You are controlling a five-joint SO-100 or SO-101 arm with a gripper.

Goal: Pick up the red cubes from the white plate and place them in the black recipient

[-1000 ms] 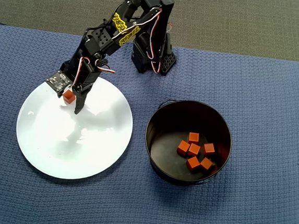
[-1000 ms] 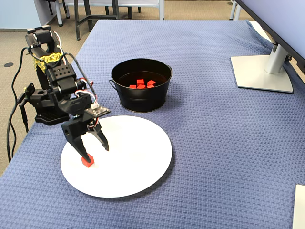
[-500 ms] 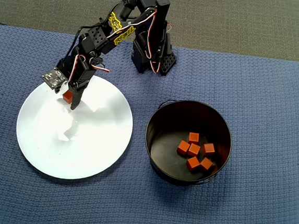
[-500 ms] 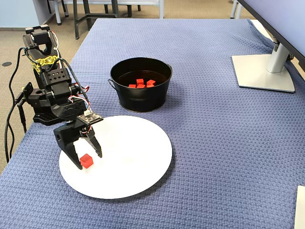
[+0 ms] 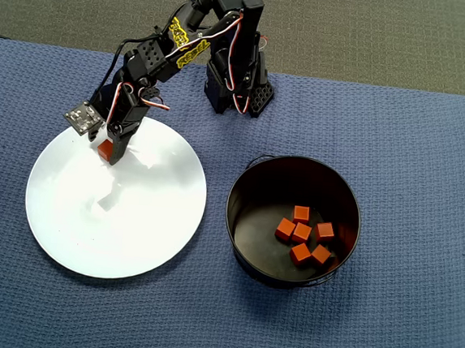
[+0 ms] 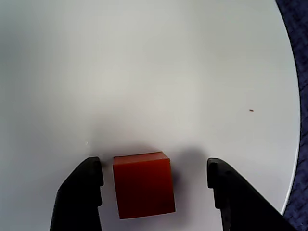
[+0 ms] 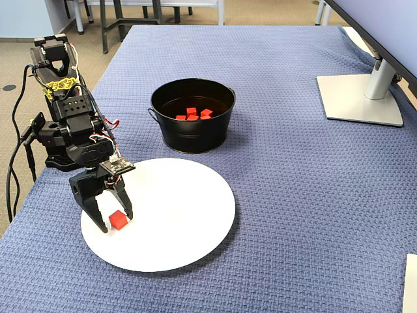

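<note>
One red cube lies on the white plate, between my gripper's open jaws. My gripper is down at the plate; the left finger is close beside the cube and the right finger stands well apart from it. In the overhead view the gripper is at the plate's upper left with the cube partly hidden under it. The fixed view shows the gripper, cube and plate. The black pot holds several red cubes.
A blue woven cloth covers the table. The arm's base stands at the cloth's far edge in the overhead view. A monitor stand is at the right of the fixed view. The pot's wire handle hangs at its rim.
</note>
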